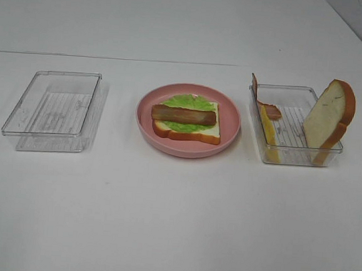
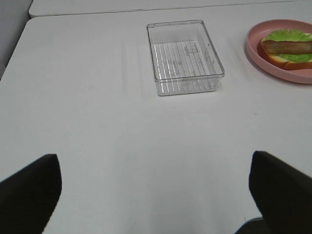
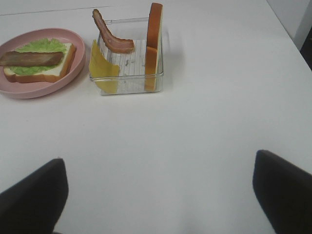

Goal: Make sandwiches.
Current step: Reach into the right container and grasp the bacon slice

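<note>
Overhead: the stack is half built. The bottom bread slice [image 1: 211,131] lies on the pink plate [image 1: 186,151] mid-counter [image 1: 173,235], with the lettuce leaf [image 1: 187,101] on it and one bacon strip [image 1: 184,115] across the top. The remaining parts are in the right tray [image 1: 300,155]. The second bacon strip [image 1: 271,110] is propped at the plate-side wall with its end poking over the rim. The cheese slice [image 1: 268,131] stands on edge at that same wall, and the top bread slice [image 1: 326,119] leans upright at the far wall. The left tray [image 1: 49,142] has no parts in it. No arm shows in this view. Left wrist: the left tool [image 2: 153,158] is spread wide with nothing in it, over bare counter and well short of the left tray. I'd say it has no job at this step. Right wrist: the right tool [image 3: 158,158] is also spread wide and holding nothing. It is well back from the right tray, with open counter between. My read on the next move is that the right tool goes in for the second bacon strip or the cheese slice, then carries it to the plate. Nothing blocks the approach. The likely snags are that the thin cheese sits close to the clear wall, the bacon arches over it, and the top bread slice could tip if the tray gets bumped.
</note>
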Controlling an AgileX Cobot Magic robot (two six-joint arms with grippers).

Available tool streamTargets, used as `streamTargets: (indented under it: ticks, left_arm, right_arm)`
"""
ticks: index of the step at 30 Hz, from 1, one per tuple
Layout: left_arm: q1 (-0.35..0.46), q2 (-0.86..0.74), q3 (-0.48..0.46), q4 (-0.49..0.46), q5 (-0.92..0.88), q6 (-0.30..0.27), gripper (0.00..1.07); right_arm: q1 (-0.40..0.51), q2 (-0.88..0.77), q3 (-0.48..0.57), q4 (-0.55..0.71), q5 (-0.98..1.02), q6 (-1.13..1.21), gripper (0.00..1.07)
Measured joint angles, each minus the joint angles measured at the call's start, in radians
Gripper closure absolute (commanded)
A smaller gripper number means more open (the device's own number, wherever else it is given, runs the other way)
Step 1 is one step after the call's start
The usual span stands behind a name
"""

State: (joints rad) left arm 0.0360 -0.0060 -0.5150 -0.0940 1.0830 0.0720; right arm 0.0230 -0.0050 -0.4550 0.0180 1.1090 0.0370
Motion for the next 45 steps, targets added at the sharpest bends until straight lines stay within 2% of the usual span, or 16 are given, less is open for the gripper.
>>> streamTargets:
  ticks: [14,16,19,21,22,24,25,27,28,35,36,38,39,40,42,45]
  left_arm:
    - [0.0,0.0,0.0,0.0,0.0,0.0,0.06]
    - [0.0,0.0,0.0,0.0,0.0,0.0,0.06]
    - [0.0,0.0,0.0,0.0,0.0,0.0,0.06]
    - [0.0,0.0,0.0,0.0,0.0,0.0,0.06]
    - [0.0,0.0,0.0,0.0,0.0,0.0,0.06]
    - [0.0,0.0,0.0,0.0,-0.001,0.0,0.06]
    - [0.0,0.0,0.0,0.0,-0.001,0.0,0.06]
    - [0.0,0.0,0.0,0.0,-0.001,0.0,0.06]
    - [0.0,0.0,0.0,0.0,-0.001,0.0,0.06]
    - [0.0,0.0,0.0,0.0,-0.001,0.0,0.06]
    - [0.0,0.0,0.0,0.0,-0.001,0.0,0.06]
    - [0.0,0.0,0.0,0.0,-0.001,0.0,0.06]
    - [0.0,0.0,0.0,0.0,-0.001,0.0,0.06]
    - [0.0,0.0,0.0,0.0,-0.001,0.0,0.06]
    - [0.0,0.0,0.0,0.0,-0.001,0.0,0.06]
    - [0.0,0.0,0.0,0.0,-0.001,0.0,0.06]
  right_arm:
    - [0.0,0.034,-0.001,0.0,0.0,0.023,0.11]
    - [0.0,0.175,-0.031,0.0,0.0,0.068,0.11]
    - [0.0,0.213,-0.042,0.0,0.0,0.081,0.11]
    - [0.0,0.354,-0.09,0.0,-0.009,0.094,0.11]
    - [0.0,0.354,-0.09,0.0,-0.009,0.094,0.11]
    - [0.0,0.508,-0.158,0.002,-0.042,0.104,0.11]
    - [0.0,0.508,-0.158,0.002,-0.042,0.104,0.11]
    - [0.0,0.694,-0.275,0.002,-0.065,0.104,0.11]
    - [0.0,0.694,-0.275,0.002,-0.065,0.104,0.11]
    - [0.0,1.038,-0.506,0.011,-0.071,0.095,0.11]
    - [0.0,1.141,-0.587,0.024,-0.052,0.076,0.11]
    - [0.0,1.188,-0.62,0.034,-0.043,0.07,0.11]
    - [0.0,1.269,-0.703,0.049,-0.02,0.05,0.11]
    - [0.0,1.269,-0.703,0.049,-0.02,0.05,0.11]
    - [0.0,1.381,-0.818,0.074,0.018,0.023,0.11]
    - [0.0,1.457,-0.887,0.086,0.033,0.008,0.11]
